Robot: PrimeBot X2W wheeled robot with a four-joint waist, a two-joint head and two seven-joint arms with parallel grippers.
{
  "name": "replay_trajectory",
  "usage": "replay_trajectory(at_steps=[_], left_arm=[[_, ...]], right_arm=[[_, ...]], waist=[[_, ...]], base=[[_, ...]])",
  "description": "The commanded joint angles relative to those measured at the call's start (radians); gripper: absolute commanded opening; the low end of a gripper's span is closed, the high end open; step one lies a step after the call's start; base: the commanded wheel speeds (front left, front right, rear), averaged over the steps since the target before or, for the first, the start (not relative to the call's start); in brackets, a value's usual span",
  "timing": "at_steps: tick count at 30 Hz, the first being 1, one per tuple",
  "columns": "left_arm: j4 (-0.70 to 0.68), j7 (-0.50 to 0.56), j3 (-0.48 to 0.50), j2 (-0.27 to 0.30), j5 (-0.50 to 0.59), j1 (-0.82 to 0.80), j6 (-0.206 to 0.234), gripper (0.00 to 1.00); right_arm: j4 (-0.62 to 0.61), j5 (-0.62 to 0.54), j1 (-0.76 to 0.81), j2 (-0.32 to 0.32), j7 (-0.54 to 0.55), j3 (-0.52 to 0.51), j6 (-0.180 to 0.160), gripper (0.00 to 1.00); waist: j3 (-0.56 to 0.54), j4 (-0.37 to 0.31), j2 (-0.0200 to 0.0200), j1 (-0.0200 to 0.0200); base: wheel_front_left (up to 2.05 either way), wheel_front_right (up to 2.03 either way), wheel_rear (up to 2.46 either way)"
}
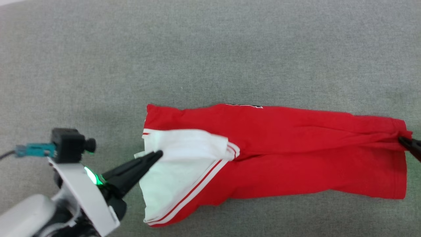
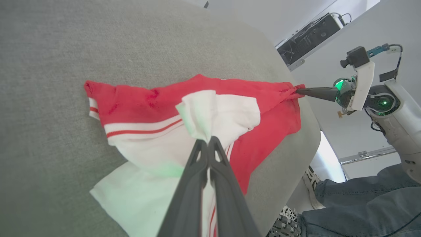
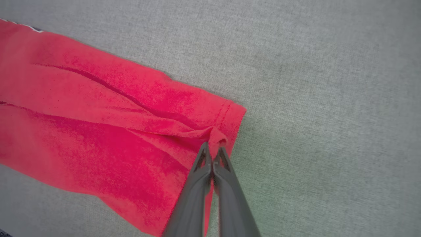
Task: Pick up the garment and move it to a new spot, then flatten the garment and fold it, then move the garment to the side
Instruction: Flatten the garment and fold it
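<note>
The garment (image 1: 283,154), a red T-shirt with white sleeves and red-and-white striped trim, lies stretched left to right across the grey surface, folded lengthwise. My left gripper (image 1: 158,154) is shut on a bunched fold of the white sleeve (image 2: 210,115) at the shirt's left end. At the far right edge of the head view my right gripper (image 1: 402,140) is shut on the puckered red hem (image 3: 217,135). A sliver of the black-and-white print (image 1: 247,106) peeks out along the shirt's far edge.
Grey fabric-covered table (image 1: 210,49) spreads wide beyond the shirt. In the left wrist view the table's rounded edge (image 2: 312,131) drops off past the right arm (image 2: 365,85), where a person's jeans-clad legs (image 2: 361,197) and shoes stand close by.
</note>
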Motion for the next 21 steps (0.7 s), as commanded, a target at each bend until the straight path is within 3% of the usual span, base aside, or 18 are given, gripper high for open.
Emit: replay_trajectory(at_steps=[1,8,18,19,20,21], left_arm=[[0.001,-0.001,-0.009,-0.015,0.009,0.010,0.006,0.00],[0.081,0.009,-0.063,-0.096,0.109,-0.030,0.041,0.00],[0.184,0.027,-0.104,-0.150,0.179,-0.067,0.055,0.00],[0.189,0.023,-0.104,-0.155,0.178,-0.067,0.056,0.00],[0.194,0.018,-0.104,-0.157,0.184,-0.069,0.057,0.05],[0.200,0.009,-0.100,-0.159,0.191,-0.070,0.062,0.41]], right_arm=[[-0.005,-0.004,0.010,0.013,0.006,-0.008,-0.002,0.00],[0.001,-0.038,-0.012,0.063,0.027,0.001,-0.002,0.00],[0.027,-0.061,-0.031,0.095,0.039,0.038,-0.002,0.00],[0.028,-0.063,-0.031,0.097,0.039,0.040,-0.002,0.05],[0.030,-0.065,-0.032,0.099,0.035,0.038,-0.002,0.29],[0.031,-0.065,-0.034,0.102,0.030,0.034,-0.002,0.49]], waist=[[0.003,0.001,0.0000,0.0000],[0.033,0.004,0.0000,0.0000],[0.055,0.000,0.0000,0.0000],[0.055,0.000,0.0000,0.0000],[0.053,0.000,0.0000,0.0000],[0.052,0.000,0.0000,0.0000]], base=[[0.00,0.00,0.00],[0.00,0.00,0.00],[0.00,0.00,0.00],[0.00,0.00,0.00],[0.00,0.00,0.00],[0.00,0.00,0.00]])
